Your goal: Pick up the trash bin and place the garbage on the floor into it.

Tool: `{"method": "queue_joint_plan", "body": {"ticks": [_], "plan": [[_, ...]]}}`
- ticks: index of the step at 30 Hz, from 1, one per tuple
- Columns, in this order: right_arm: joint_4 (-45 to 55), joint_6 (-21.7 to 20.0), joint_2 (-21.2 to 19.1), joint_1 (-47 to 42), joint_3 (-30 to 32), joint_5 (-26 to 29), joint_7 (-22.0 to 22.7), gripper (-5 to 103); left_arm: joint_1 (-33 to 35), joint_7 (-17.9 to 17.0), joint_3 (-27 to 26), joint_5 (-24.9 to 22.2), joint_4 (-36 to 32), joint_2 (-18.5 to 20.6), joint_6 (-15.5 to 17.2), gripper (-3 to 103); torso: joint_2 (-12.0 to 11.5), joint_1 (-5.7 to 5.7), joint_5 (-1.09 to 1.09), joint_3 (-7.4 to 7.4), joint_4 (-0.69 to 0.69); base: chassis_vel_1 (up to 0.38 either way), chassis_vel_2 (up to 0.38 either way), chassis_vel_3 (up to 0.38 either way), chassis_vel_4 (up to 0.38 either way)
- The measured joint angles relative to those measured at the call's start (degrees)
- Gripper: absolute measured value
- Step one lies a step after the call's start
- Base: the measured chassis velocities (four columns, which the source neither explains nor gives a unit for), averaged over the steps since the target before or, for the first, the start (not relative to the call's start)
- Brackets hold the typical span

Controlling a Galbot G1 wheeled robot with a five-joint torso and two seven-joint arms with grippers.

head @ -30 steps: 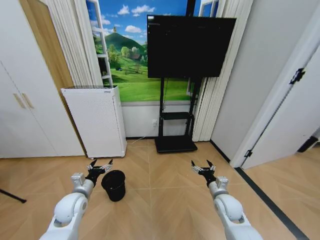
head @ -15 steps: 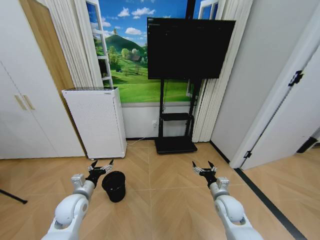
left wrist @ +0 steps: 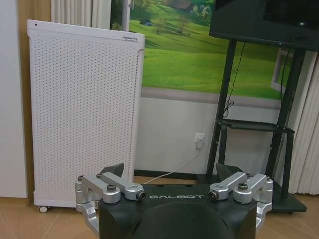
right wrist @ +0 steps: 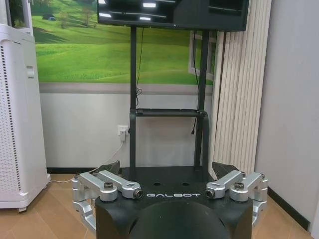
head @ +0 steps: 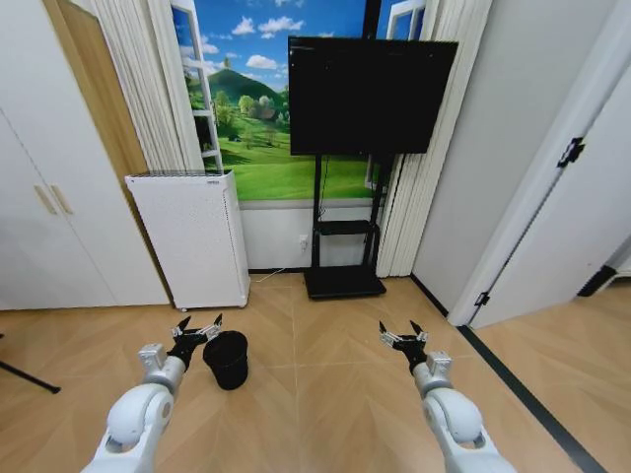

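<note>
Left gripper (head: 197,328) open beside trash bin (head: 228,359) on floor (head: 315,384); right gripper (head: 400,334) open, empty

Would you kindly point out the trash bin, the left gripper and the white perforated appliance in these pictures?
trash bin (head: 228,359), head view, on its black side wall.
left gripper (head: 198,328), head view, midway between its open fingertips.
white perforated appliance (left wrist: 82,119), left wrist view, on the middle of its front panel.

Bright, even light; bowed edges.
</note>
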Motion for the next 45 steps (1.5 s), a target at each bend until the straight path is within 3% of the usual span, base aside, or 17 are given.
{"method": "queue_joint_plan", "body": {"ticks": [13,16,17,19,21,23,25,45], "plan": [[-0.2,0.8,-0.4,-0.3,0.6,0.7,-0.1,100,0.4,0.0,0.3,0.5,-0.6,-0.4,0.1,100,-0.2,-0.04,0.04,-0.07,-0.02,0.289,-0.292,-0.307,0.295],[-0.3,1.1,-0.5,-0.3,0.6,1.1,-0.4,100,0.7,-0.2,0.3,0.6,-0.8,-0.4,0.1,100,-0.2,-0.1,-0.06,-0.11,0.0,0.365,-0.383,-0.368,0.355],[-0.3,1.4,-0.4,-0.3,0.6,1.4,-0.6,100,0.9,-0.5,0.2,0.7,-1.2,-0.3,0.2,100,-0.2,-0.1,0.05,-0.12,-0.01,0.379,-0.367,-0.377,0.382],[-0.6,2.0,-0.3,-0.3,0.4,1.8,-0.7,100,1.2,-1.0,0.2,0.7,-1.4,-0.3,0.3,100,-0.2,-0.09,0.06,-0.11,-0.02,0.348,-0.367,-0.372,0.382],[-0.6,2.4,-0.1,-0.2,0.4,2.3,-0.7,100,1.7,-1.6,0.2,0.6,-1.6,-0.3,0.2,100,-0.2,-0.14,-0.06,-0.15,0.01,0.317,-0.284,-0.278,0.344],[-0.6,2.4,0.2,-0.4,0.5,3.5,-0.1,100,2.4,-2.0,0.2,0.6,-2.0,-0.3,-0.1,100,-0.2,-0.14,0.05,-0.14,-0.02,0.253,-0.218,-0.239,0.232],[-0.6,2.4,0.2,-0.5,0.7,3.6,0.0,100,2.7,-2.1,0.2,0.6,-2.1,-0.3,-0.1,100,-0.2,-0.15,0.01,-0.15,0.0,0.229,-0.156,-0.168,0.191],[1.0,3.1,0.6,-2.3,2.1,2.6,1.4,100,3.5,-1.2,0.3,1.1,-2.4,-1.6,-1.9,100,-0.3,-0.12,0.01,-0.17,-0.01,-0.021,0.01,0.014,-0.01]]}}
